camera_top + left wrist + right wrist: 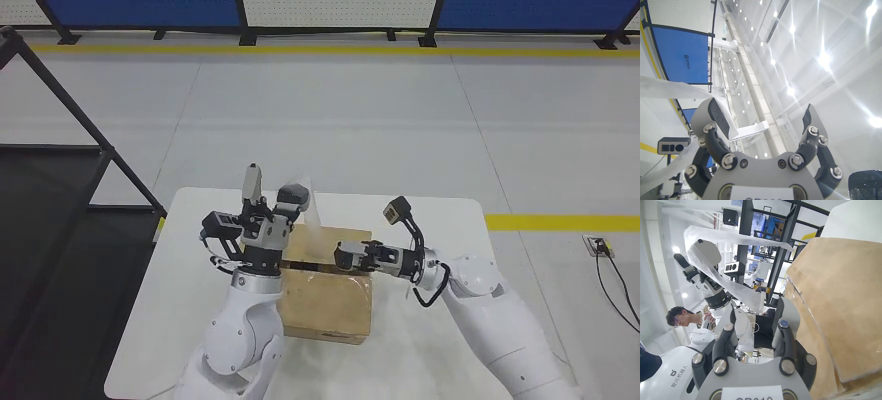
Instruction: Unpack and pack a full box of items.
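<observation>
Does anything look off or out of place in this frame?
Yes. A translucent white packing sheet hangs draped over one finger of the left gripper, which points upward above the cardboard box. The jaws stand open, so the sheet looks snagged rather than held, and it twists loosely in the air.

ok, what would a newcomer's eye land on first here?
A white translucent sheet drapes over the raised left gripper, whose fingers are spread wide and pointing upward. Below it a brown cardboard box sits mid-table, with the right gripper right beside its top.
</observation>
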You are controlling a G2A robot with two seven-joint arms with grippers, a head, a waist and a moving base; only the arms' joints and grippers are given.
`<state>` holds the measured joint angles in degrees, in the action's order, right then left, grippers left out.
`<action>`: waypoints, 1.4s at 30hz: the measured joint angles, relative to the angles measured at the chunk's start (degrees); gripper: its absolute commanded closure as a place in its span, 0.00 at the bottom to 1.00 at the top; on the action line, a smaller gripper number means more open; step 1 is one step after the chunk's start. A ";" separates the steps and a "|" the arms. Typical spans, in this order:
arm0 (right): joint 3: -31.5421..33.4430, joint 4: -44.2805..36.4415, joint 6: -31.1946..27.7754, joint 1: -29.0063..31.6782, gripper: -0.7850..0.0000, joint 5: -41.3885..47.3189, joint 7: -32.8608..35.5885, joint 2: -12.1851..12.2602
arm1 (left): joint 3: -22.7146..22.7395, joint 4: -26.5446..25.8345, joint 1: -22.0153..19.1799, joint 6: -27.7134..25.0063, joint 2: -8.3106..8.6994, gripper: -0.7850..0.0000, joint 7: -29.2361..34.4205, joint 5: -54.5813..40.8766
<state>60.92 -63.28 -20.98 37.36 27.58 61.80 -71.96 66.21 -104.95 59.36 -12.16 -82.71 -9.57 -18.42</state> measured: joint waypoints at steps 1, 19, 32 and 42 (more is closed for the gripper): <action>-0.02 0.02 0.00 -0.01 0.00 0.06 0.01 -0.01 | 0.06 0.01 -0.05 0.21 0.04 0.00 0.26 1.42; 2.90 -7.39 -10.42 4.63 0.00 -5.40 -2.10 1.04 | -1.56 -0.71 0.23 -1.57 -0.97 0.00 -1.51 -2.49; 3.61 -11.10 -19.97 7.49 0.50 -12.02 -8.99 1.29 | -3.12 0.98 -1.40 -1.87 -2.53 0.00 -4.43 -4.47; 2.54 -13.30 -19.81 7.36 1.00 -17.62 -11.63 1.30 | -3.74 2.29 -2.53 -1.61 -3.52 0.00 -4.72 -4.34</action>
<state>63.46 -76.58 -40.80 44.72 9.97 50.17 -70.66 62.47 -102.66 56.83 -13.77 -86.23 -14.29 -22.76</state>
